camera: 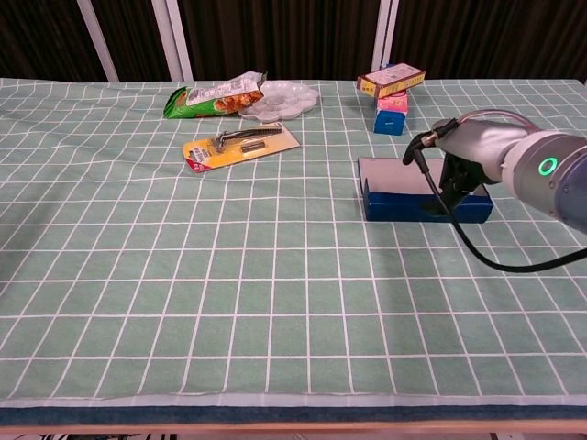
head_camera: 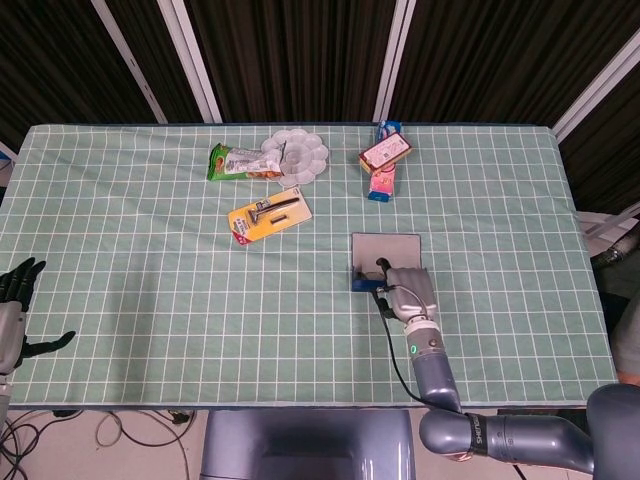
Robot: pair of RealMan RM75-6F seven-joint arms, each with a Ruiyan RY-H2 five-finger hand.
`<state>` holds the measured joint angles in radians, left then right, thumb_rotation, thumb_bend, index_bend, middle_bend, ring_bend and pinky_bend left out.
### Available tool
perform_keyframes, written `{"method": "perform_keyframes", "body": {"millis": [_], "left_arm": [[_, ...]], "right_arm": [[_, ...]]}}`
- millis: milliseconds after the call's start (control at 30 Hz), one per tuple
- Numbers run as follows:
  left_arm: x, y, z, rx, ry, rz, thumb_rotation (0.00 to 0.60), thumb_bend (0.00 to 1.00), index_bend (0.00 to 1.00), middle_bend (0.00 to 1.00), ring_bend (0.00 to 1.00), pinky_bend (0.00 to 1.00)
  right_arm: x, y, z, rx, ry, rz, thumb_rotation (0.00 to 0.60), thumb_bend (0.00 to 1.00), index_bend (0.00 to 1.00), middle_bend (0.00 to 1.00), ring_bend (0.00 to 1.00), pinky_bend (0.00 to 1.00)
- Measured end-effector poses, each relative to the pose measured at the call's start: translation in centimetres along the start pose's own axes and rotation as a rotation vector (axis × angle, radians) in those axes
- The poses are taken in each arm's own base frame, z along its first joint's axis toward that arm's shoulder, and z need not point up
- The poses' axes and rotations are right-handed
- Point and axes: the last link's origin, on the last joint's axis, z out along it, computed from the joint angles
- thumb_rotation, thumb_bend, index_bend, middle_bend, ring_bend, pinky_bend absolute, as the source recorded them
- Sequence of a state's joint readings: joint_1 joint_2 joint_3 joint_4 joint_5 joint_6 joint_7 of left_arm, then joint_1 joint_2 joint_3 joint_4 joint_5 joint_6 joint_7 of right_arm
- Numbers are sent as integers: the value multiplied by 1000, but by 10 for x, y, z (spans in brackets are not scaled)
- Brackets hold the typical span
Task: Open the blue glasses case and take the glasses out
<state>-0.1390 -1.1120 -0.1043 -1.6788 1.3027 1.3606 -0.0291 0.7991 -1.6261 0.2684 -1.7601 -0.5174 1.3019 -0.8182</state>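
Blue glasses case (head_camera: 385, 249) lies open; right hand (head_camera: 404, 290) is curled at its near edge, nothing visibly gripped. Lid-closing is needed next.

1. Right arm: reaches in from the table's near edge, right of centre; grey forearm with a green light near the wrist and a black cable running along it.
2. Right hand (head_camera: 406, 288): over the table's middle-right, back facing up, fingers bent downward; whether it holds anything cannot be told.
3. Left hand (head_camera: 12, 312): off the table's left near corner, dark fingers spread, holding nothing.
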Motion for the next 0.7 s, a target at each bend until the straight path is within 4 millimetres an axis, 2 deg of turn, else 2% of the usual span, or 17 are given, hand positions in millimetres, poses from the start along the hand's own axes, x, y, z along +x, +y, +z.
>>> {"method": "perform_keyframes", "body": {"millis": [400, 700], "left_arm": [[1, -1, 2, 2, -2, -5, 600, 21, 0, 0, 0, 0], [0, -1, 2, 0, -3, -5, 600, 21, 0, 0, 0, 0]], "right_arm": [[-20, -9, 6, -5, -46, 8, 600, 466, 253, 987, 1000, 1000], [-27, -17, -5, 24, -79, 9, 600, 466, 329, 987, 1000, 1000]]}}
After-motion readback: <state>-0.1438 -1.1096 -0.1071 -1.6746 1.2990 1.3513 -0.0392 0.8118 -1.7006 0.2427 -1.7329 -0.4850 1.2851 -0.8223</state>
